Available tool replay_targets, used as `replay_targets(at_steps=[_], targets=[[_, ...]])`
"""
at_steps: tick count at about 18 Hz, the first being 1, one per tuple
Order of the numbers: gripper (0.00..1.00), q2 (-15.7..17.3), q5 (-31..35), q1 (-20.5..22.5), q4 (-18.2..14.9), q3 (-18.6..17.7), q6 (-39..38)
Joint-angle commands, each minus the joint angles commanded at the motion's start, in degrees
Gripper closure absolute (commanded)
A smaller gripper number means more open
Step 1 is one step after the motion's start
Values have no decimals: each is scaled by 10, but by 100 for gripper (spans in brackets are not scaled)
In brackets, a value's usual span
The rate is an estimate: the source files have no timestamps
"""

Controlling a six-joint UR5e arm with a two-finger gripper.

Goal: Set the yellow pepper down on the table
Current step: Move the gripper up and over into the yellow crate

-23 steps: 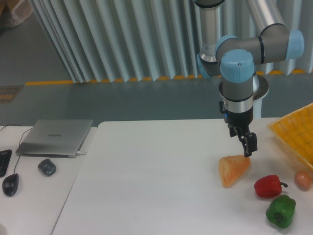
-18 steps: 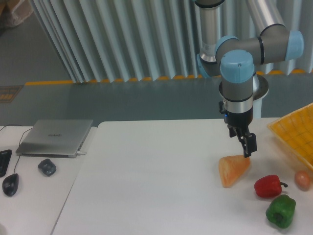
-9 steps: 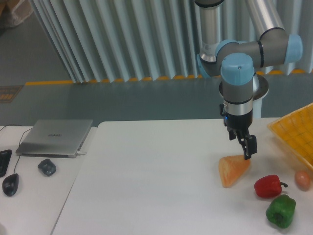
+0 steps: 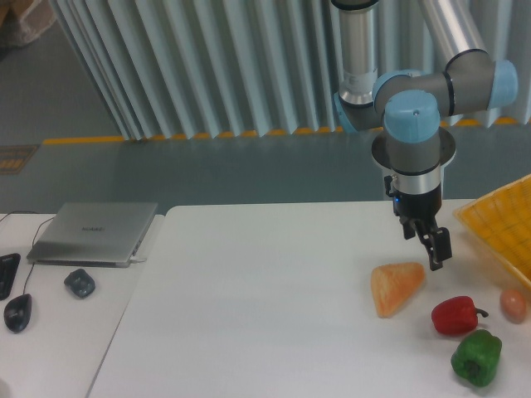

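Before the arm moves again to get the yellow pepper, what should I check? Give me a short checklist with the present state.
1. Yellow pepper in view: not ok, none seen on the table or in the visible part of the yellow basket.
2. Claw empty: ok.
3. Claw clear of orange wedge: ok, just above and right of it.
4. Red pepper and green pepper untouched: ok.

A lab: robot arm [image 4: 415,124], white table [image 4: 265,298], laptop [image 4: 94,232].
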Motion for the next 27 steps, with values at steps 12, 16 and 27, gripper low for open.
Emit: replay_targets(at_steps=[12,16,27], targets=[[0,25,-16,62,1,-16,75],[0,31,-20,93,-3,-16,180],[0,5,-48,205,-5,-4,460]])
